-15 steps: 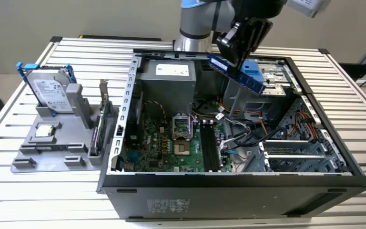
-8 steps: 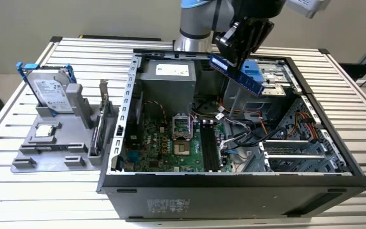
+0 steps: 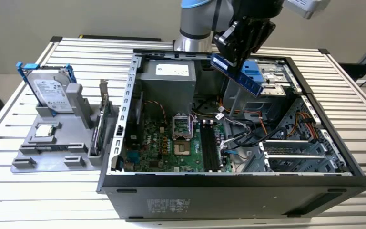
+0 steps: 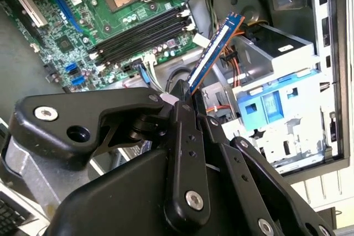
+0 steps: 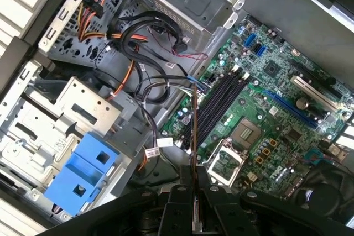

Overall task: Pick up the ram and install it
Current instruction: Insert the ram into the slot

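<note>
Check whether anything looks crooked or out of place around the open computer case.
Only the ram stands out. It hangs tilted over the open case, clamped near its middle by the gripper, well apart from the empty black memory slots on the motherboard. That fits a part being carried. No damage or spill is visible.

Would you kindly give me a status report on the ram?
End effector shut on the ram, held tilted above the open case. Memory slots empty. Loose cables beside slots.
</note>
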Robot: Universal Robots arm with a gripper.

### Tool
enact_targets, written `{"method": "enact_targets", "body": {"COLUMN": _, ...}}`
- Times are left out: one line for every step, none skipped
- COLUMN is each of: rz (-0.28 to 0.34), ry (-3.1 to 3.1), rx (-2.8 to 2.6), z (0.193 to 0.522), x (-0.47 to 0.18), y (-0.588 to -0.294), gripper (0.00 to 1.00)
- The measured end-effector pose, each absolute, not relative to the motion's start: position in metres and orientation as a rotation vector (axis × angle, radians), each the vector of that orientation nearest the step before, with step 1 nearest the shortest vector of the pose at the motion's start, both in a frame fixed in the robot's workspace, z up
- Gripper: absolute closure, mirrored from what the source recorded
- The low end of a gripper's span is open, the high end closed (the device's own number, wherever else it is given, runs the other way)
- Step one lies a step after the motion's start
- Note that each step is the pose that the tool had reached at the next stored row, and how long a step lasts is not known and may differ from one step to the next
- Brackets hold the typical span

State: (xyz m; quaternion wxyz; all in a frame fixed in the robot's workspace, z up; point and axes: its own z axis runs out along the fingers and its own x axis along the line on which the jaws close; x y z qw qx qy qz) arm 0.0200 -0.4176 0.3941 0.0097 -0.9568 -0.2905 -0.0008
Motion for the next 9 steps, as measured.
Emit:
{"method": "enact_targets", "body": {"rz": -0.003, "ry": -0.896, "rx": -2.991, "z": 0.3941, "x": 0.0199, "y": -0.4176, "gripper": 1.0}}
{"method": "enact_targets", "body": {"rz": -0.003, "ry": -0.885, "rx": -2.994, "z": 0.3941, "x": 0.0199, "y": -0.4176, "gripper": 1.0}}
{"method": "enact_targets", "body": {"rz": -0.003, "ry": -0.874, "rx": -2.997, "z": 0.3941, "x": 0.0199, "y": -0.4176, "gripper": 1.0}}
{"method": "enact_targets", "body": {"rz": -0.003, "ry": -0.863, "rx": -3.001, "z": 0.3941, "x": 0.0199, "y": -0.4176, "gripper": 1.0}}
{"method": "enact_targets", "body": {"rz": -0.003, "ry": -0.852, "rx": -3.004, "z": 0.3941, "x": 0.0199, "y": -0.4176, "gripper": 1.0}}
{"method": "enact_targets", "body": {"rz": -0.003, "ry": -0.842, "rx": -3.007, "z": 0.3941, "x": 0.0199, "y": -0.4176, "gripper": 1.0}}
{"method": "enact_targets", "body": {"rz": -0.003, "ry": -0.831, "rx": -3.01, "z": 0.3941, "x": 0.0199, "y": -0.4176, "gripper": 1.0}}
{"method": "enact_targets", "body": {"rz": -0.003, "ry": -0.82, "rx": -3.013, "z": 0.3941, "x": 0.0199, "y": -0.4176, "gripper": 1.0}}
{"method": "enact_targets", "body": {"rz": -0.003, "ry": -0.81, "rx": -3.016, "z": 0.3941, "x": 0.0199, "y": -0.4176, "gripper": 1.0}}
